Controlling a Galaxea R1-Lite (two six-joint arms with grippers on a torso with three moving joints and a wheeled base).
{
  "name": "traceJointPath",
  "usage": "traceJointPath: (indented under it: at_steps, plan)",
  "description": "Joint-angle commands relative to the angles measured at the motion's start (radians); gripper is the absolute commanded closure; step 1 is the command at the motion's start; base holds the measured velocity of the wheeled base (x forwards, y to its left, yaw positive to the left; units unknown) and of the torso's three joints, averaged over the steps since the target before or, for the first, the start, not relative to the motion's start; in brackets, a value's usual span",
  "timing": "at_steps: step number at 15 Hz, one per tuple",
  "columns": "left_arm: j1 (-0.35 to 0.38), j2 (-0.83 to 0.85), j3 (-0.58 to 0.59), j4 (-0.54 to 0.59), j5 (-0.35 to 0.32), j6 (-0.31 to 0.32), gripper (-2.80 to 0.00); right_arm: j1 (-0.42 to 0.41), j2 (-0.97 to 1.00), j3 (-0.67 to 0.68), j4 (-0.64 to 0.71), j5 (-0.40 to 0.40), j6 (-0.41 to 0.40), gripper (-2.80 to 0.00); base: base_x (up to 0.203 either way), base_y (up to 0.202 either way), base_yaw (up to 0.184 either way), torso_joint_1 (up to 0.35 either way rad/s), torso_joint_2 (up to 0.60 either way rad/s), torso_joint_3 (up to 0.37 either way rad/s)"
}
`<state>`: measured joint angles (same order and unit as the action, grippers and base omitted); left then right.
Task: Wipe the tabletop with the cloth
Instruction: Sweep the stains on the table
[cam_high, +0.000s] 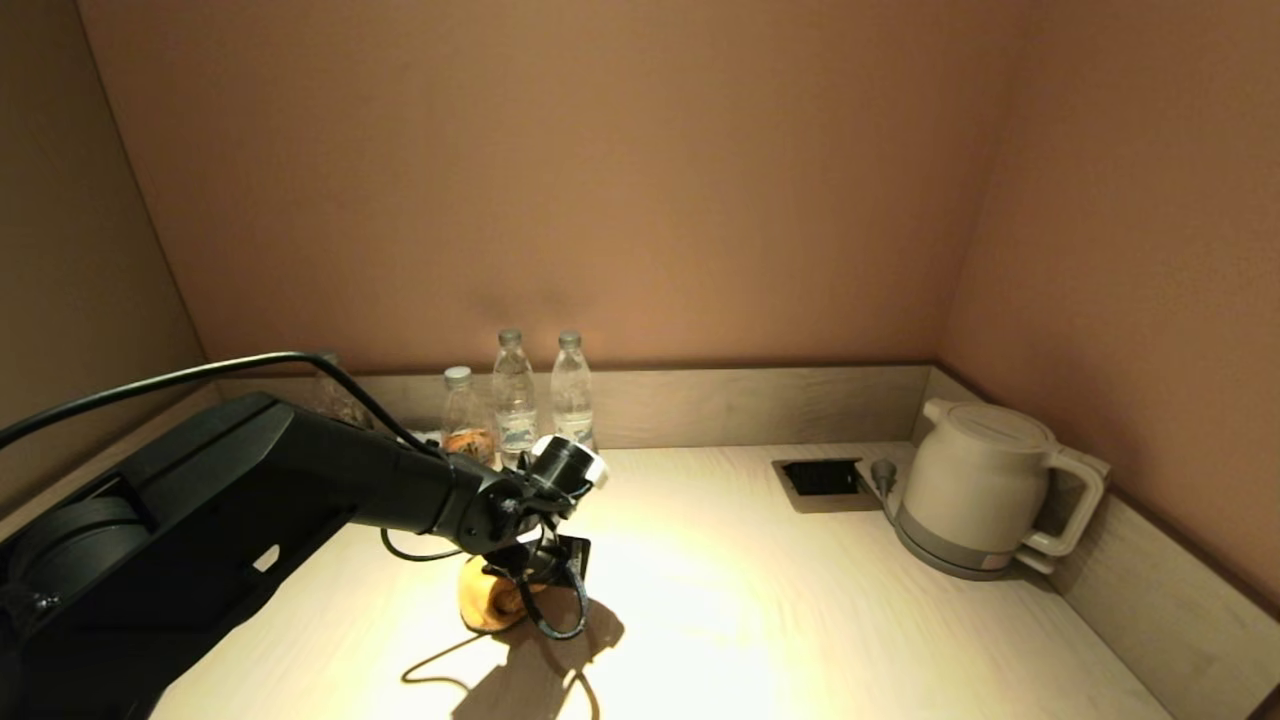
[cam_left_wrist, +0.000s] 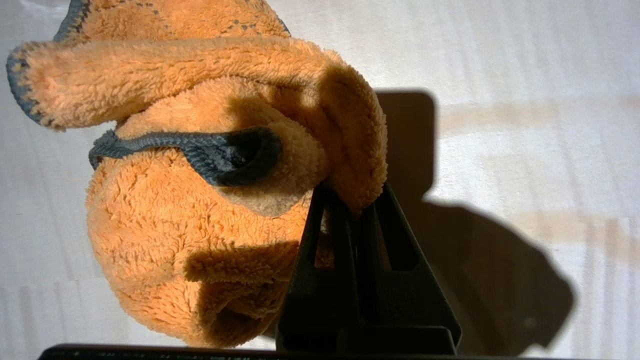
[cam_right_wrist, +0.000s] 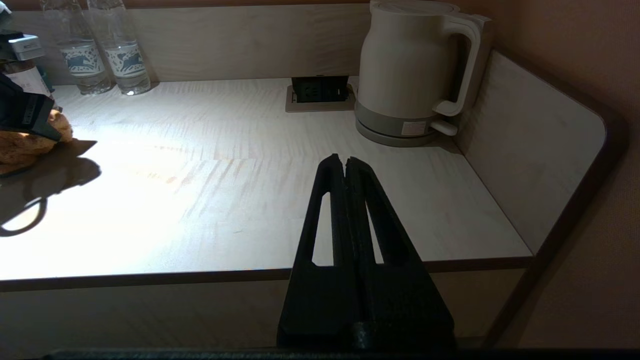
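Three bottles (cam_high: 515, 405) at back wall; pale tabletop (cam_high: 760, 600); left gripper (cam_left_wrist: 350, 205) fingers clamp orange cloth (cam_left_wrist: 200, 200); right gripper (cam_right_wrist: 345, 162) fingers clenched.

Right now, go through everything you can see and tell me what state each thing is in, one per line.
left gripper: shut on the cloth, low over the tabletop
cloth: bunched, pinched by one fold
right gripper: shut, holding nothing, off the tabletop's front edge
kettle: upright on its base, lid closed
water bottles: upright, capped, by the back wall
tabletop: faint streaks
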<state>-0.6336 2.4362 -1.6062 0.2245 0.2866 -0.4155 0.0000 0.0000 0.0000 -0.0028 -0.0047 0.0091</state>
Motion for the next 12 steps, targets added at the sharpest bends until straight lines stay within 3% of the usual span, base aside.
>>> traceJointPath:
  at_steps: [1, 12]
  plan:
    - [-0.011, 0.012, -0.008, 0.001, 0.002, -0.001, 0.00, 0.000, 0.000, 0.000, 0.000, 0.000, 0.000, 0.00, 0.000, 0.000, 0.000, 0.000, 0.00, 0.000]
    - [-0.120, 0.009, -0.083, -0.005, -0.003, 0.024, 0.00, 0.000, 0.000, 0.000, 0.000, 0.000, 0.000, 0.00, 0.000, 0.000, 0.000, 0.000, 0.00, 0.000]
